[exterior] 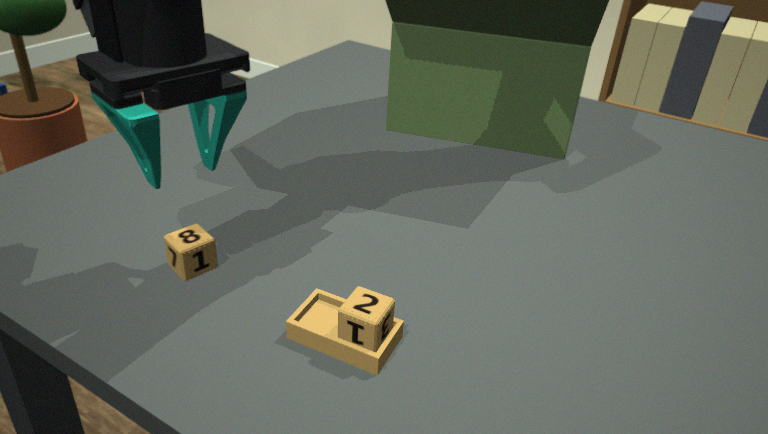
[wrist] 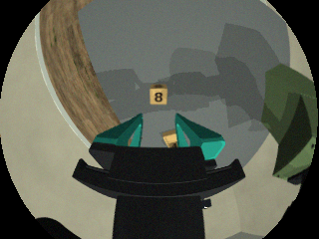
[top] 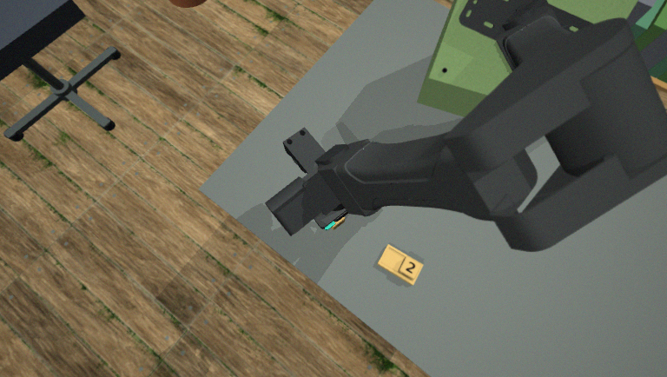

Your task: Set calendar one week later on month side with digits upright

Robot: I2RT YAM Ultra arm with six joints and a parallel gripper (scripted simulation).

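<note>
A loose wooden cube [exterior: 190, 251] [wrist: 159, 96] stands on the grey table at the left, with 8 on top and 1 on its near face. My gripper [exterior: 182, 174] [wrist: 159, 117] hangs well above it, half open and empty, teal fingers pointing down. In the top view the arm hides nearly all of that cube. The wooden tray [exterior: 300, 327] [top: 390, 259] lies flat to the right. A second cube [exterior: 366, 316] [top: 410, 267] stands in its right half, with 2 on top and an upside-down 1 on its near face. The tray's left half is bare.
A big green block [exterior: 487, 84] [top: 491, 33] stands at the back of the table, carrying the arm's base. A bookshelf [exterior: 690, 61] is behind on the right. The table's left edge is near the loose cube, with a potted plant [exterior: 33, 123] beyond it.
</note>
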